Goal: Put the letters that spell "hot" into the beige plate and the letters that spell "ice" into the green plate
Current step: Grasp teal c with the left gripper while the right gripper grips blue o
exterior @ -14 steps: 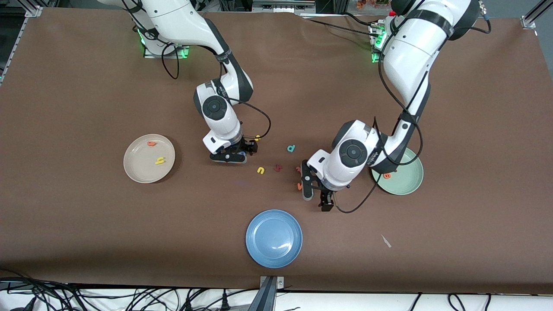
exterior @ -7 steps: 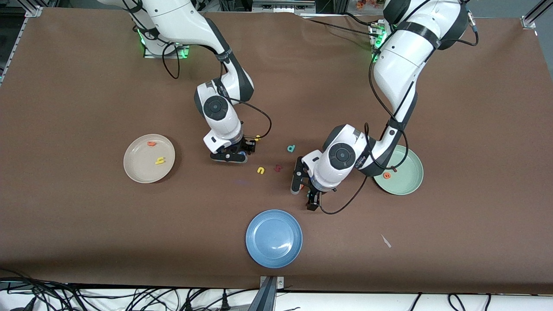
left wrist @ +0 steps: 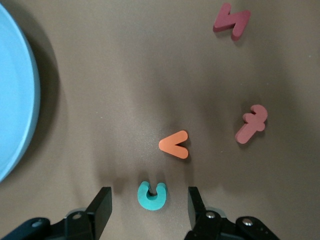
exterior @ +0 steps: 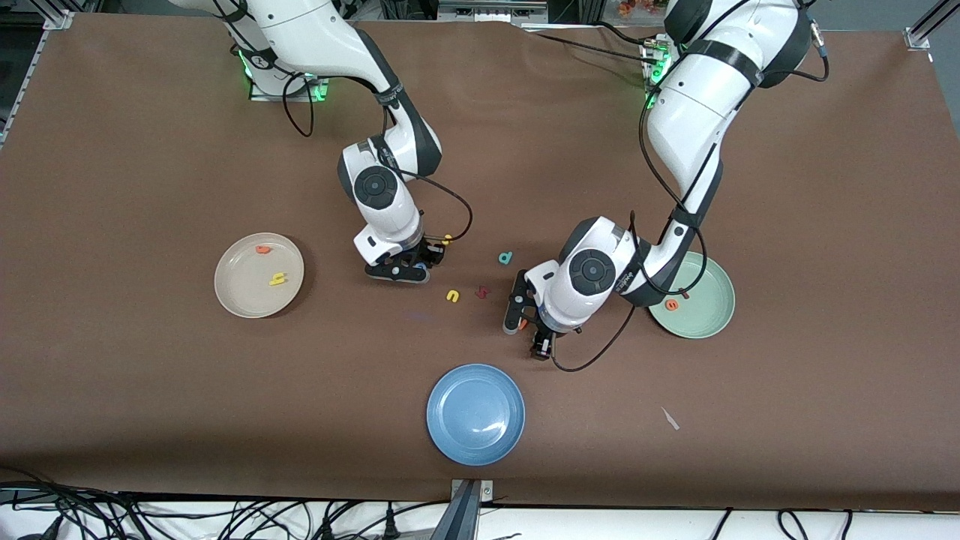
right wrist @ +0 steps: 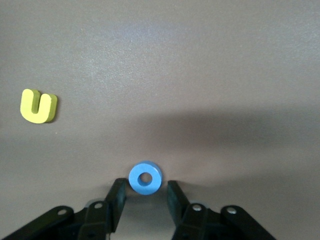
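Observation:
The teal "c" (left wrist: 151, 195) lies flat on the table between the fingers of my left gripper (left wrist: 149, 202), which is open with a gap on each side of it. The blue "o" (right wrist: 145, 178) lies at the fingertips of my right gripper (right wrist: 145, 192); its jaws are narrow but clear of the ring. The beige plate (exterior: 238, 294) holds the orange "t" (exterior: 262, 250) and the yellow "h" (exterior: 278, 279). The green plate (exterior: 709, 319) holds the orange "e" (exterior: 672, 304). In the front view both grippers (exterior: 526, 336) (exterior: 409, 266) are low over the table.
An orange "v" (left wrist: 175, 145), a slim dark red letter (left wrist: 251, 123) and a chunkier dark red letter (left wrist: 231, 21) lie close to the "c". A yellow "u" (right wrist: 38, 106) and a teal "d" (exterior: 505, 258) lie mid-table. The blue plate (exterior: 475, 414) sits nearer the front camera.
My left gripper moved toward the right arm's end of the table, over the letters there, and its fingers narrowed. The right gripper's fingers also narrowed; that arm barely shifted.

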